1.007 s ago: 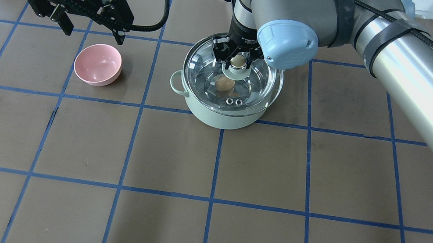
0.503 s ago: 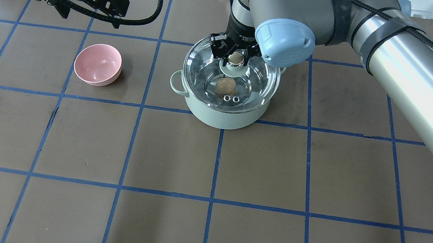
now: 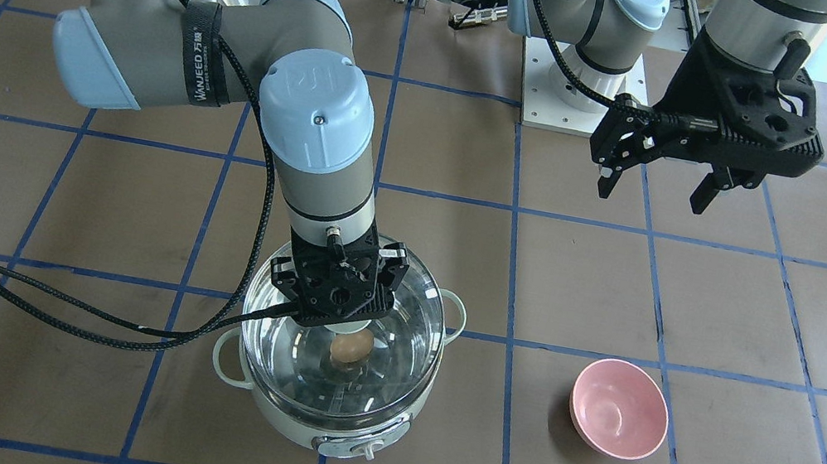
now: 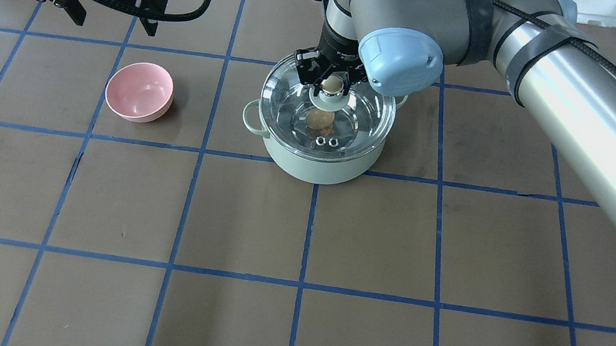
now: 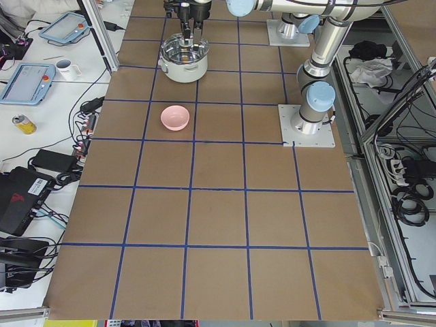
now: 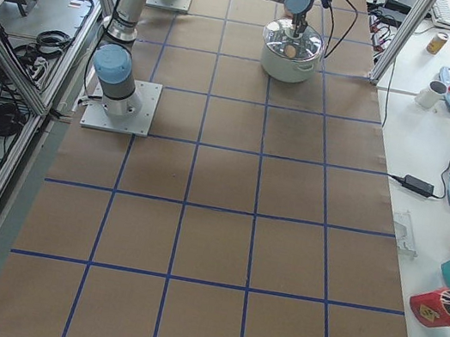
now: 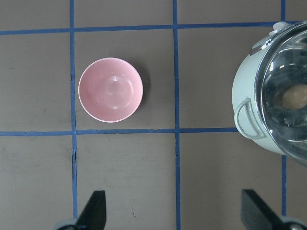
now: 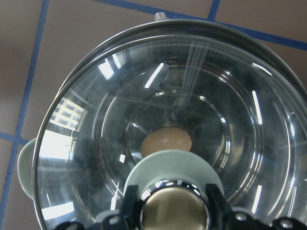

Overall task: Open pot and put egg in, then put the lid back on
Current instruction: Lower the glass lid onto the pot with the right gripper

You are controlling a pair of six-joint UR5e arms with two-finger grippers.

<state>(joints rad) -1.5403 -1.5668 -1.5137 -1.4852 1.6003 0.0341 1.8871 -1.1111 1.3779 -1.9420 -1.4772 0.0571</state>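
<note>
At the left of the overhead view the left gripper (image 4: 114,19) hangs above the table (image 4: 249,220) with its jaws spread wide and nothing between them, well apart from the task's things. Just beside it, nearer the middle, sits the pink bowl (image 4: 140,90), a small matte round shell with nothing in it. Further right stands the pot (image 4: 315,166), a round pale mint body with a smooth satin wall, a loop handle (image 4: 250,117) and a mirror-bright steel inside. The egg (image 4: 319,119) lies on the pot's floor near the centre, tan, matte and oval, seen through the glass. Over it is the lid (image 4: 363,118), a clear domed disc that throws hard reflections, with two small metal-ringed vent holes and a rounded beige knob (image 8: 173,211) on a mint base. The right gripper (image 4: 333,79) is the nearer by far: it comes straight down from above and is closed narrowly around that knob, one finger on each side. The relation that matters is lid rim to pot rim. The two circles look close to concentric, with the knob directly under the wrist, but a thin crescent of pot rim shows on one side in the right wrist view, and I cannot tell whether the lid is fully seated or a little proud. By my reading, the next move is purely vertical: settle, let go, lift clear.
</note>
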